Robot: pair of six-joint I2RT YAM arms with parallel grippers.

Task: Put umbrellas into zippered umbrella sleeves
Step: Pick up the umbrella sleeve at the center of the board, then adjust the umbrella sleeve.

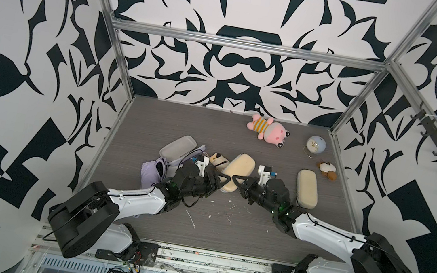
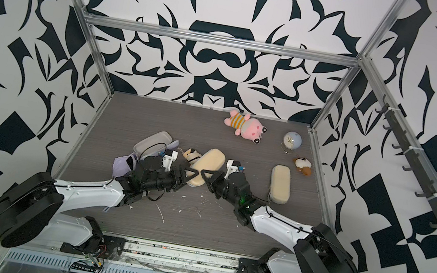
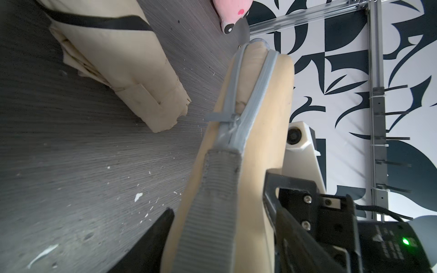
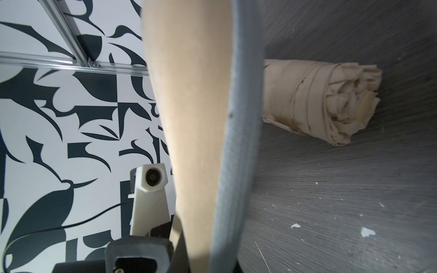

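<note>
Low, right tool [image 1: 233,178] on middle sleeve [image 1: 239,165]

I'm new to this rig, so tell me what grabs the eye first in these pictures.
The left gripper and right gripper meet at a half-zipped beige sleeve mid-table, a cream umbrella lying loose beside it. Near the far edge of the table a pink plush toy stands out against the grey wood. Black-and-white patterned walls surround everything.

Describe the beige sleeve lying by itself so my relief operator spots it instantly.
Follow the grey table's right-hand edge toward the robot, past the round clock and small brown plush. The beige sleeve lies there flat, closed and alone; the other beige sleeve is mid-table between the left gripper and right gripper.
</note>
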